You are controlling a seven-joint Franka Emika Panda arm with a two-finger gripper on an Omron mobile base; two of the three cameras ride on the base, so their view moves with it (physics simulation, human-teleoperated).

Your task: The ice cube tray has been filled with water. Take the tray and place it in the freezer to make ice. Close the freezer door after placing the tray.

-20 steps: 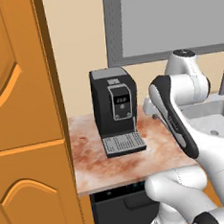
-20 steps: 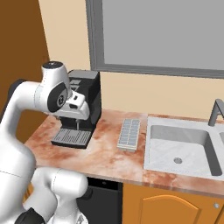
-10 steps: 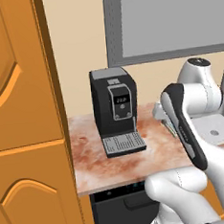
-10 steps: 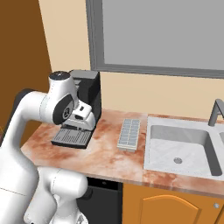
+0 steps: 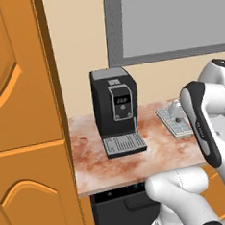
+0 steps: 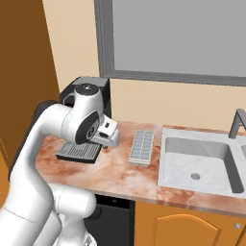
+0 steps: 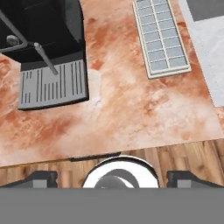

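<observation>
The ice cube tray (image 7: 161, 37), pale with a grid of small cells, lies flat on the marbled counter between the black coffee machine (image 7: 39, 26) and the sink. It also shows as the ice cube tray (image 6: 142, 147) and the ice cube tray (image 5: 174, 124). My gripper (image 7: 113, 178) hangs above the counter's front edge, short of the tray and left of it. Its fingertips (image 7: 41, 178) stand wide apart, open, with nothing between them. My hand (image 6: 108, 133) hovers between the coffee machine and the tray. The freezer is out of view.
The coffee machine's dark ribbed drip grate (image 7: 52, 85) sticks out toward the counter's front. A sink (image 6: 163, 168) with a faucet (image 6: 236, 122) lies right of the tray. A tall orange cabinet (image 5: 23, 117) bounds the counter on the left. Wood floor (image 7: 183, 155) shows below the edge.
The arm has swung away from the coffee machine, carrying the hand rightward and lower, closer to the tray. The tray has stayed in place.
</observation>
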